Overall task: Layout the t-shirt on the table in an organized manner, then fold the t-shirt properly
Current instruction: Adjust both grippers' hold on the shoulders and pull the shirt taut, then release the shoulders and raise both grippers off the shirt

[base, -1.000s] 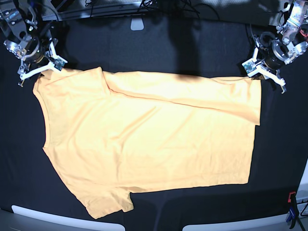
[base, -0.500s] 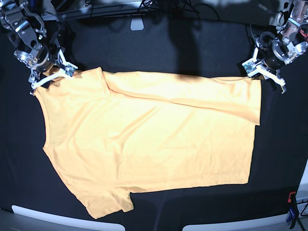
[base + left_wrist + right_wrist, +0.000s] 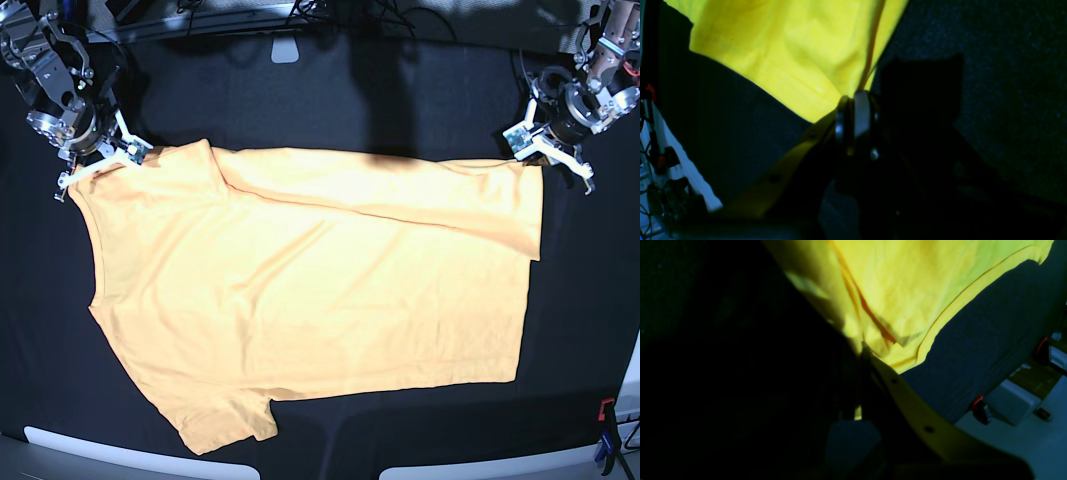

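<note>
The pale yellow-orange t-shirt (image 3: 310,300) lies sideways on the black table (image 3: 400,100), neck opening toward the left and hem toward the right. Its far long edge is folded over onto the body. My left gripper (image 3: 541,152) is at the far right hem corner, shut on the fabric; the left wrist view shows the t-shirt (image 3: 790,50) pinched between the closed fingertips (image 3: 861,106). My right gripper (image 3: 98,165) is at the far left shoulder corner, shut on it; in the right wrist view the t-shirt (image 3: 907,290) runs into the gripper (image 3: 862,350).
A red-and-blue clamp (image 3: 605,435) stands at the near right corner, and a red clamp (image 3: 978,406) shows at the table edge in the right wrist view. A white tab (image 3: 285,48) sits at the far edge. White panels (image 3: 120,455) line the near edge.
My right gripper shifted along the far left shoulder corner and went from open to shut on the fabric there. The left gripper and the shirt's body stayed still.
</note>
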Controlling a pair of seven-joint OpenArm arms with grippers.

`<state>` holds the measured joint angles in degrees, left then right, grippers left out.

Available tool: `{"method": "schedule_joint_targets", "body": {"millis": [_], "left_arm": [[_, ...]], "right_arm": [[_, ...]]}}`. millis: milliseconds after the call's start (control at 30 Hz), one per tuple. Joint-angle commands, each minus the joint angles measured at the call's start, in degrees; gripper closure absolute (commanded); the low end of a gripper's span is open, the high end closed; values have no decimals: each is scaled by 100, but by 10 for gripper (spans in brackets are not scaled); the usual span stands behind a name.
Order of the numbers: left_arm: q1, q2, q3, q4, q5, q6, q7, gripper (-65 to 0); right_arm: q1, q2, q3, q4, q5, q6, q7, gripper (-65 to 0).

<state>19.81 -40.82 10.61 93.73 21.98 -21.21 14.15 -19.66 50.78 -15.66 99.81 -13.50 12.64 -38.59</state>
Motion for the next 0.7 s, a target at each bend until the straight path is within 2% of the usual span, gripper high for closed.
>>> {"method": "schedule_joint_targets", "body": {"millis": [0, 133, 267, 333, 667], "left_arm": [[24, -114, -39, 48, -48, 20, 85, 0], [214, -181, -39, 188, -170, 20, 85, 0], [590, -468, -42, 544, -166, 22, 243, 0], [767, -603, -46, 693, -232, 22, 413, 0], [1635, -914, -50, 1064, -334, 20, 612, 0]], "right_arm": [[57, 138, 59, 94, -109, -68, -256, 0], [-28, 341, 66, 280, 24, -63, -981, 0], [-393, 870, 70, 614, 619, -68, -1038, 0], [-605, 1023, 72, 787, 592, -68, -1139, 0], [-1692, 1080, 74, 1084, 164, -68, -1281, 0]]}}
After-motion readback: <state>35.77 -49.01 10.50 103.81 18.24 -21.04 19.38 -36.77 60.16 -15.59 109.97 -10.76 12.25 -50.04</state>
